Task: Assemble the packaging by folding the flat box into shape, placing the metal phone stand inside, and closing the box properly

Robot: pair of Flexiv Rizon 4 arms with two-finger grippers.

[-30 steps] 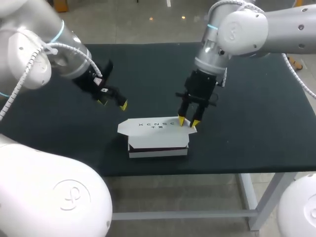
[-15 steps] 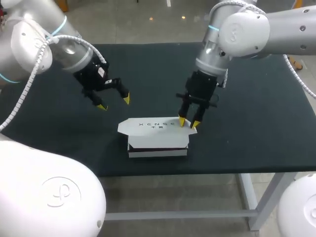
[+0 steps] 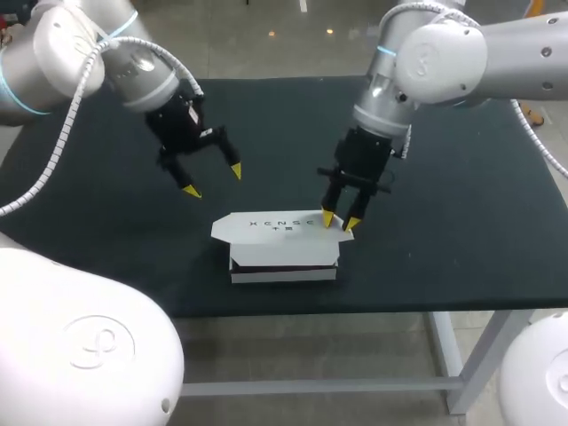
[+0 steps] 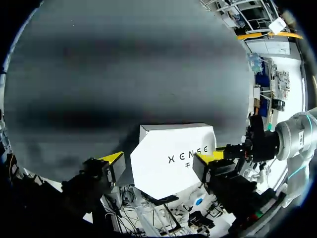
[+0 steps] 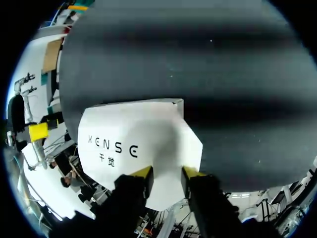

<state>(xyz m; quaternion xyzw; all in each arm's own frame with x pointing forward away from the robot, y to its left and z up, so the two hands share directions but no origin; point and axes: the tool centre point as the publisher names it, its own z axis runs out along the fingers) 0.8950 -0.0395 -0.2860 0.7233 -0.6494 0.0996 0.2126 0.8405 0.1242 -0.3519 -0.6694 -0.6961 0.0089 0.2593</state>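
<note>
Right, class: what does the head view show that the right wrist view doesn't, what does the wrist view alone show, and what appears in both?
Only the head view shows both arms whole, with the left gripper open above the table, apart from the white box. It also shows the box's front wall. Only the right wrist view shows the lid's angled end flap up close, just ahead of the right gripper. Both show the white box with its printed lid, the right gripper at one end of that lid, and the dark table.
</note>
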